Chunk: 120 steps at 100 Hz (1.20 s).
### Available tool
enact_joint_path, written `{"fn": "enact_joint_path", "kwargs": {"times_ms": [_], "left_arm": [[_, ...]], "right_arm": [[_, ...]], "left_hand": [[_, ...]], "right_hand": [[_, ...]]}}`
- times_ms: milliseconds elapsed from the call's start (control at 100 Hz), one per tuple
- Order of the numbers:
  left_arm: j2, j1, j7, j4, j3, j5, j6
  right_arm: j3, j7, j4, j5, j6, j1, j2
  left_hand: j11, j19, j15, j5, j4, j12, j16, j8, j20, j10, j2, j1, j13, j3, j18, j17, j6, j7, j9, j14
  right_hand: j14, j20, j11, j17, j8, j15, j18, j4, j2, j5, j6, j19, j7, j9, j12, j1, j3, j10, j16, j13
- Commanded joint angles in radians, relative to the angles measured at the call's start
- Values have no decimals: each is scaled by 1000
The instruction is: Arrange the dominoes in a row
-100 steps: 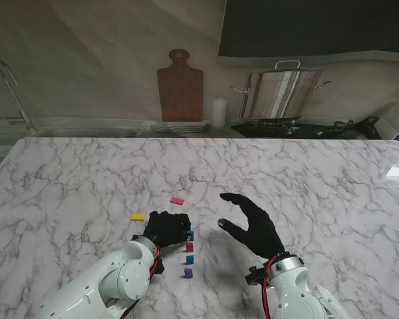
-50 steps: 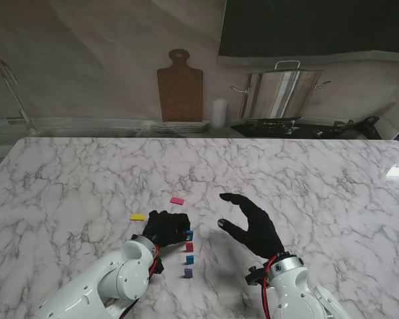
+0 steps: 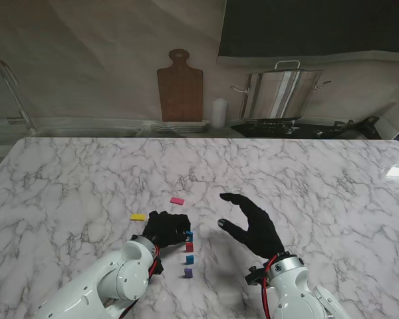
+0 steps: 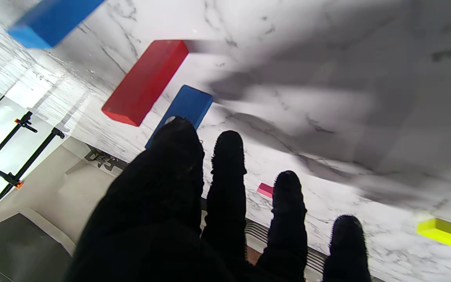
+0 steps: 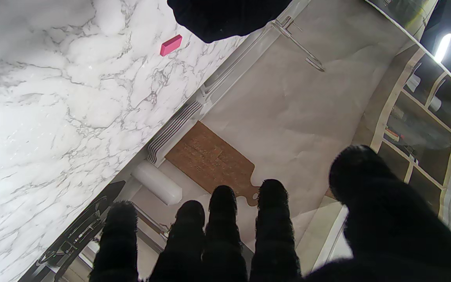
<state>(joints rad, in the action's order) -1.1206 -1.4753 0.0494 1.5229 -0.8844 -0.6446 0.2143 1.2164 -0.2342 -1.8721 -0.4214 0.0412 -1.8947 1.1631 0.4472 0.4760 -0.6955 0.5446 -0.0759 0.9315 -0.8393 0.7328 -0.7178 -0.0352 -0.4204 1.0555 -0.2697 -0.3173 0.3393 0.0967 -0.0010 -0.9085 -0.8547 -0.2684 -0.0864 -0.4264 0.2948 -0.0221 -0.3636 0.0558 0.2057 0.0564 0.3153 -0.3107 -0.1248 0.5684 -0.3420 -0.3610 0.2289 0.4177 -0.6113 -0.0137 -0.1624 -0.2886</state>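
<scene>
Four dominoes stand in a short row running away from me: purple (image 3: 187, 272) nearest, then teal (image 3: 189, 259), red (image 3: 189, 246) and blue (image 3: 189, 235). My left hand (image 3: 166, 228), in a black glove, sits just left of the blue domino (image 4: 188, 103), its thumb tip (image 4: 172, 129) against it; the other fingers are spread beside it, and a grip does not show. The red domino (image 4: 145, 82) stands just in front of the blue one, nearer to me. A pink domino (image 3: 177, 201) and a yellow one (image 3: 137, 216) lie flat farther out. My right hand (image 3: 251, 224) hovers open right of the row, holding nothing.
The marble table (image 3: 306, 179) runs to a back edge with a wooden cutting board (image 3: 180, 85), a white roll (image 3: 218, 113), stacked plates (image 3: 179, 126) and a steel pot (image 3: 282, 92) behind it. A faucet (image 3: 13, 96) stands at the far left.
</scene>
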Motion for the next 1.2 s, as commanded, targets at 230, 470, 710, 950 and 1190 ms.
{"fn": "enact_joint_path", "kwargs": {"times_ms": [230, 470, 710, 950, 1190], "left_arm": [[2, 1, -26, 4, 3, -1, 1], [5, 2, -34, 7, 2, -7, -2], [7, 0, -39, 10, 0, -12, -2], [9, -1, -45, 11, -2, -11, -9], [9, -2, -46, 14, -4, -10, -8]], "right_arm": [[1, 1, -1, 1, -6, -4, 1], [2, 2, -2, 2, -6, -5, 1], [2, 3, -4, 1, -6, -7, 1], [1, 3, -3, 0, -7, -6, 1], [1, 3, -4, 1, -7, -6, 1]], "left_hand": [[-25, -32, 11, -28, 22, 8, -10, -104, -32, 0, 23, 39, 38, 0, -16, 16, 21, 113, 52, -4], [-11, -41, 15, -8, 20, -19, -8, -162, -40, -1, 9, 24, 43, -26, -17, 15, 33, 211, 72, -5], [8, -48, 19, 13, 13, -41, -7, -173, -43, -5, -1, 10, 49, -57, -18, 15, 24, 263, 93, -7], [66, -67, 22, 42, 14, -63, -9, -102, -49, -16, -3, -1, 56, -17, -17, 18, -30, 89, 125, -13], [109, -79, 23, 40, 16, -87, -11, -51, -61, -18, 10, -18, 62, 6, -18, 21, -31, -6, 147, -15]], "right_hand": [[-16, -13, 13, 2, -13, -5, -1, -23, -19, 17, -10, 10, -11, 9, 7, 27, -24, -2, 11, -23], [-17, -13, 13, 2, -13, -5, -1, -23, -18, 17, -11, 9, -11, 9, 7, 28, -25, -4, 11, -23], [-17, -13, 14, 3, -14, -5, -1, -22, -16, 17, -11, 9, -11, 9, 7, 28, -26, -4, 10, -24], [-16, -13, 14, 3, -14, -5, -1, -22, -16, 17, -9, 9, -11, 10, 7, 27, -28, -4, 10, -24], [-18, -12, 13, 3, -13, -5, -2, -22, -16, 17, -9, 9, -11, 10, 6, 27, -27, -3, 10, -24]]}}
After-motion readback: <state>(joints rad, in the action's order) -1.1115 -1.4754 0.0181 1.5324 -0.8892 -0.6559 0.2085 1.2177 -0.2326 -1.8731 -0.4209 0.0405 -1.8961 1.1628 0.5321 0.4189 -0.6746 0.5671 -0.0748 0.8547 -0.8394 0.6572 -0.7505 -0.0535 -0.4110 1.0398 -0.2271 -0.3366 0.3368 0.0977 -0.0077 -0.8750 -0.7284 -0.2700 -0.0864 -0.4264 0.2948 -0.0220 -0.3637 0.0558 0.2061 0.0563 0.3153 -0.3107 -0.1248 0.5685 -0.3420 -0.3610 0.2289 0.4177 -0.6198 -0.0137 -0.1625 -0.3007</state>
